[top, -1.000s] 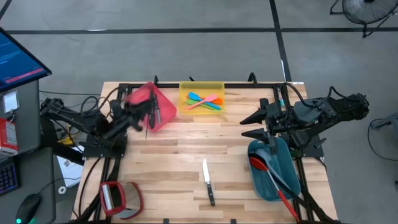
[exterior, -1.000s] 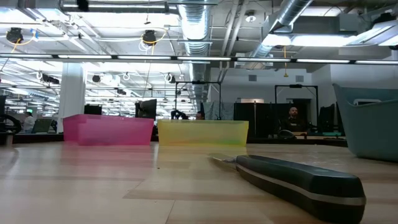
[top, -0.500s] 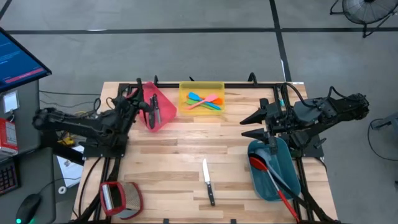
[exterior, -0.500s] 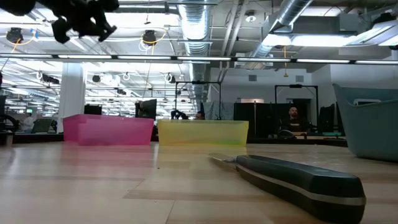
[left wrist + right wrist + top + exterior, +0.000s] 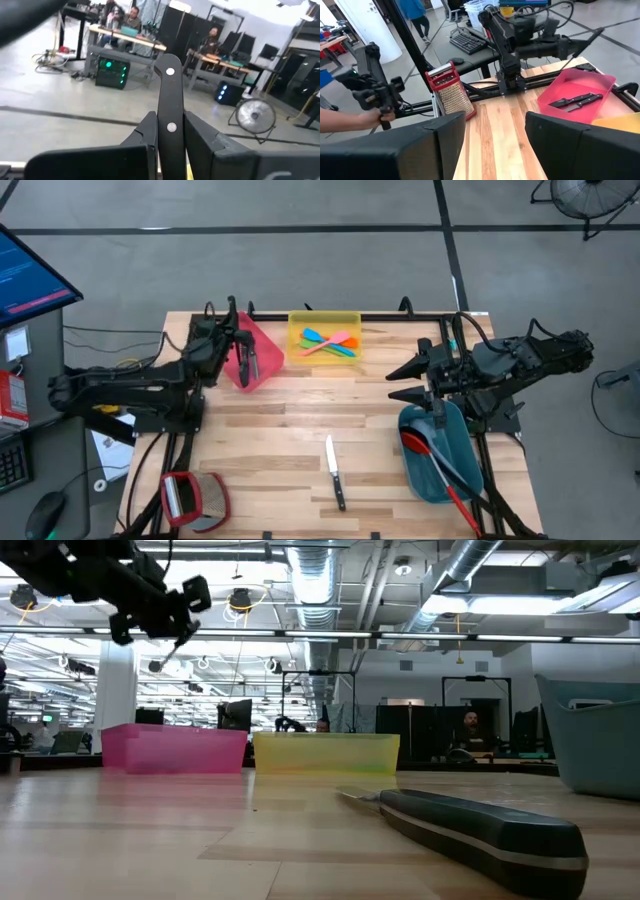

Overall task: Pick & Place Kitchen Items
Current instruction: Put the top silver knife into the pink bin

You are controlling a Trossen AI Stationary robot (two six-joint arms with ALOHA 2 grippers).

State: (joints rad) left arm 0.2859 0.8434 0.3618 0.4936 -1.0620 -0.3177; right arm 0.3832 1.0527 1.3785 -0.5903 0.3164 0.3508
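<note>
My left gripper (image 5: 228, 338) is shut on a black-handled knife (image 5: 170, 90). It is up in the air by the pink bin's (image 5: 262, 352) left rim and shows in the low view (image 5: 155, 605). Two more knives (image 5: 577, 100) lie in the pink bin. Another black-handled knife (image 5: 335, 473) lies flat on the table near the front. My right gripper (image 5: 408, 380) is open and empty above the far end of the teal bin (image 5: 440, 460), which holds long red and dark spoons (image 5: 430, 450). Small coloured spatulas (image 5: 328, 342) lie in the yellow bin (image 5: 323, 322). My left gripper pinches the knife's black riveted handle (image 5: 171, 120) between its two fingers (image 5: 148, 132). The handle's butt end (image 5: 170, 62) sticks out past the fingertips. The blade sticks out below the fingers. The knife is lifted clear of the table and the bin.
A red-framed grater (image 5: 185, 498) lies at the table's near left corner. The middle of the wooden table (image 5: 300, 420) is bare. A person's hand (image 5: 370, 117) holds a control handle beyond the table's left side.
My left gripper has carried the knife from over the pink bin toward the table's far edge, and the arm has stretched out behind it. It now shows in the low view, where it did not a second ago. My right arm has kept still.
</note>
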